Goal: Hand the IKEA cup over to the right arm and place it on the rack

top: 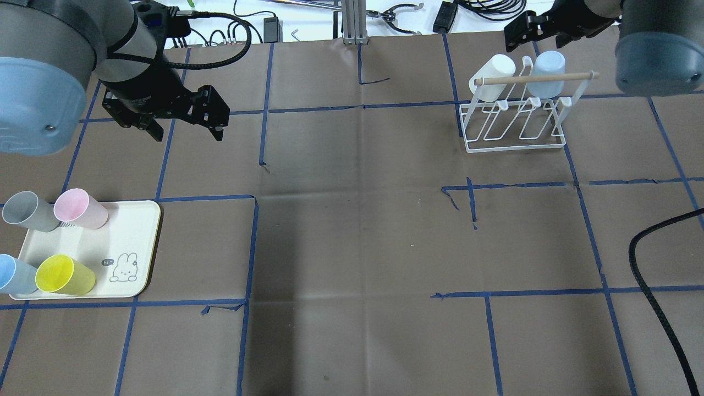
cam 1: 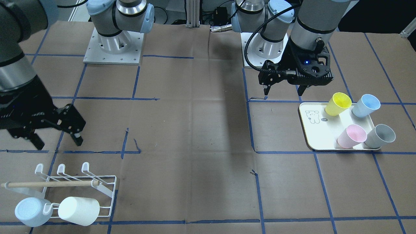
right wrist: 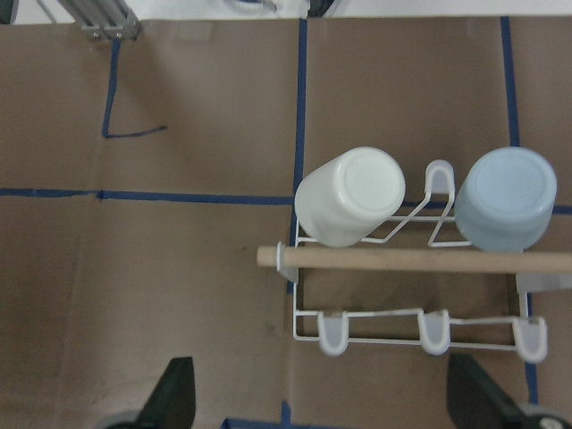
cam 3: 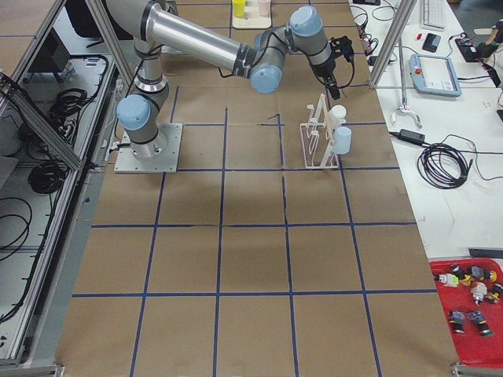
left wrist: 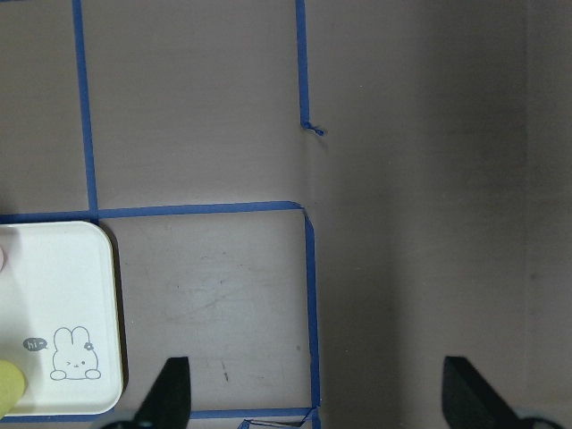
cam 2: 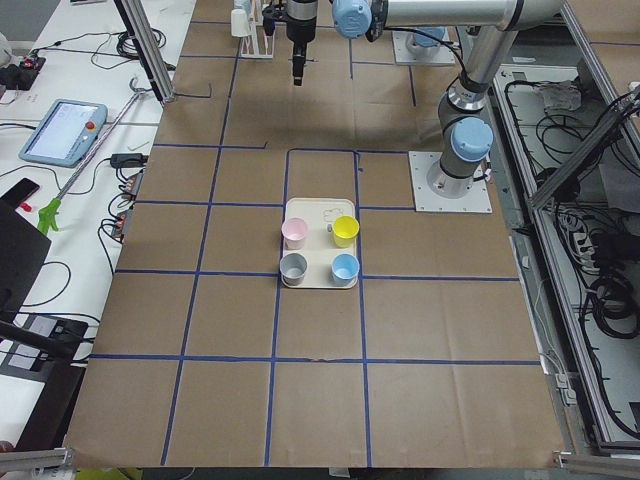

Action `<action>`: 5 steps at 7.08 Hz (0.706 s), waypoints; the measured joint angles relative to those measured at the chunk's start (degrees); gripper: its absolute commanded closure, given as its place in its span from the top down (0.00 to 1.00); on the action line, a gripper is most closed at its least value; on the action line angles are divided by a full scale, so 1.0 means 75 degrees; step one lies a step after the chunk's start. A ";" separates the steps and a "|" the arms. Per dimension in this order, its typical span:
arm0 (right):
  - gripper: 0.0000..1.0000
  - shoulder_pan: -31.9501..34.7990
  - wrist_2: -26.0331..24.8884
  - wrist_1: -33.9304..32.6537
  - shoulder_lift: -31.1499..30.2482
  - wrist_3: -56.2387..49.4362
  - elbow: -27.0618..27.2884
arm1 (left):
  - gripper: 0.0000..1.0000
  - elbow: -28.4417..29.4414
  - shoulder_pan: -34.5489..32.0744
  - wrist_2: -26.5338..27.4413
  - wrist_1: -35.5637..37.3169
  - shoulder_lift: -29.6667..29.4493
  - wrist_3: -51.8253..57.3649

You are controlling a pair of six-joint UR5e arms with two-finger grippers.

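A cream rectangular tray with a rabbit drawing (top: 132, 231) is seen left of the middle of the brown paper-covered table (top: 357, 247), about midway between the robot's edge and the operators' edge. Four cups are stood upright on it, mouths up. A grey plastic cup (top: 27, 212) and a pink plastic cup (top: 80, 209) are set on the tray's side toward the operators' edge. A blue plastic cup (top: 14, 275) and a yellow plastic cup (top: 63, 275) are set on its side toward the robot's edge, the rabbit being drawn just beside the yellow one. The left gripper (top: 188, 133), black and two-fingered, is held high above the table by the tray's side that faces the table's middle; its jaws are spread apart and nothing is held between them. Further right, near the operators' edge, a small white wire rack (top: 517, 147) is stood with a light wooden dowel (top: 536, 78) laid along its length. Two cups are hung bottom-up on its row of pegs toward the operators' edge: a white upturned cup (top: 492, 77) at the left end and a pale blue upturned cup (top: 548, 69) to its right, one bare peg being left between them. The right gripper (cam 1: 58, 143) is held above the rack, jaws wide apart, with no cup gripped.
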 measured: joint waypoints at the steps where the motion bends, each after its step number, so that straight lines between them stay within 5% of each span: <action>1: 1.00 0.0199 -0.0147 0.1052 -0.0473 0.0369 -0.0002 | 1.00 -0.0001 0.0005 -0.0001 0.0001 0.0002 -0.0100; 5: 1.00 0.1183 -0.1272 0.2338 -0.1235 0.0983 0.0067 | 1.00 -0.0017 0.0017 -0.0018 -0.0004 0.0023 -0.0271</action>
